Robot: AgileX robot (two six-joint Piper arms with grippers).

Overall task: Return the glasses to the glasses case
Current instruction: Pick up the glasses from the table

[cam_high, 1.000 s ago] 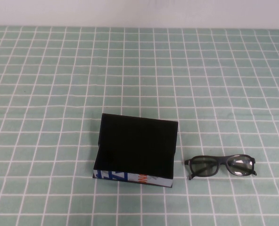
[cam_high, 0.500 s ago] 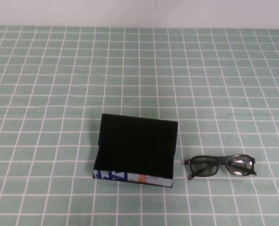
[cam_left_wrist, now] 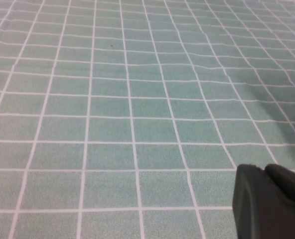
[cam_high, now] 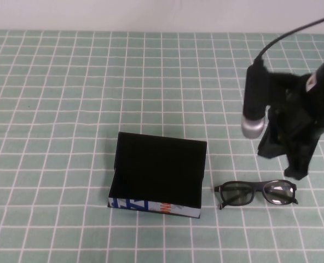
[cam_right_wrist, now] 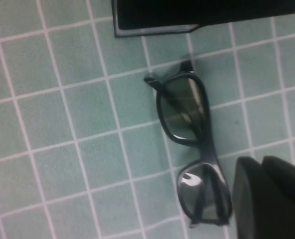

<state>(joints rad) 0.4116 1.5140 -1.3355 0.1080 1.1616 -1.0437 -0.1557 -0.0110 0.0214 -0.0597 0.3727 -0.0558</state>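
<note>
High view: the right claw (cam_high: 299,171) hangs over the right side of the table (cam_high: 69,98), just behind the glasses (cam_high: 256,193), its fingers pressed together and holding nothing. The glasses lie flat near the front edge, right of the case (cam_high: 157,175) and apart from it. The case sits open, lid raised toward the rear, printed side facing the front edge. The left claw (cam_left_wrist: 272,201) shows only in its wrist view, over bare cloth; it is shut on nothing.

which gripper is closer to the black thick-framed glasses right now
Right. The right gripper, shut, hangs just above the black thick-framed glasses; the left gripper is out of the high view, away from them.
</note>
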